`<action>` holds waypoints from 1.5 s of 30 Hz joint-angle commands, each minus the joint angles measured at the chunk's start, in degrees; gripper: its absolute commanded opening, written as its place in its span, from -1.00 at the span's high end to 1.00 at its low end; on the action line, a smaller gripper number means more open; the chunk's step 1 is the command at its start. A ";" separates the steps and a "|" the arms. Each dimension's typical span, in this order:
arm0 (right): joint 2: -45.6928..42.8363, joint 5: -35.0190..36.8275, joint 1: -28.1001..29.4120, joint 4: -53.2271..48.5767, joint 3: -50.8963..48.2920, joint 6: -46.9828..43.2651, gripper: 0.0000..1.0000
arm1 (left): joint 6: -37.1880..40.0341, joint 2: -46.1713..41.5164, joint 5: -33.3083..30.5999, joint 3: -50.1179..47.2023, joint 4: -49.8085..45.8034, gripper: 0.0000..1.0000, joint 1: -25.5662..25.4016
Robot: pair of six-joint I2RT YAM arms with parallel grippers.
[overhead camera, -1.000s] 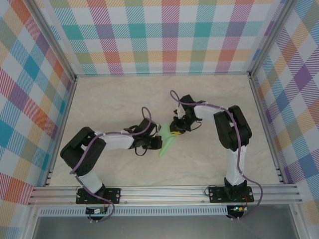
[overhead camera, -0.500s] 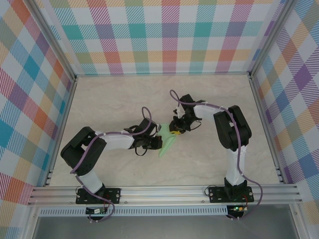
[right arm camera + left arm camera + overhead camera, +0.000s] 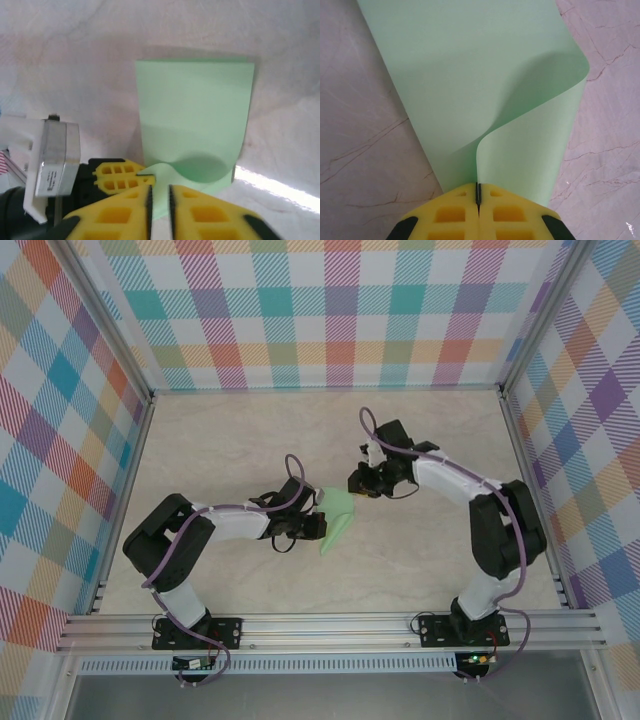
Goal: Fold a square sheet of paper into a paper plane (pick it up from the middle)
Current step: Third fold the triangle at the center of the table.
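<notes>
Paper plane light green; table beige marble; walls pastel plaid; jaws yellow
</notes>
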 commanded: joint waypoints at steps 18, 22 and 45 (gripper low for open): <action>-5.76 -4.16 15.03 43.83 -30.36 28.45 1.00 | 1.51 2.81 -0.06 -0.45 -1.46 0.97 0.45; -3.30 -5.88 15.27 45.15 -29.97 28.93 1.00 | 1.39 3.07 -0.01 -0.28 -1.29 0.97 0.45; 12.86 0.48 0.00 7.79 2.98 5.71 1.00 | 2.69 1.33 -0.70 0.75 -3.86 1.00 0.47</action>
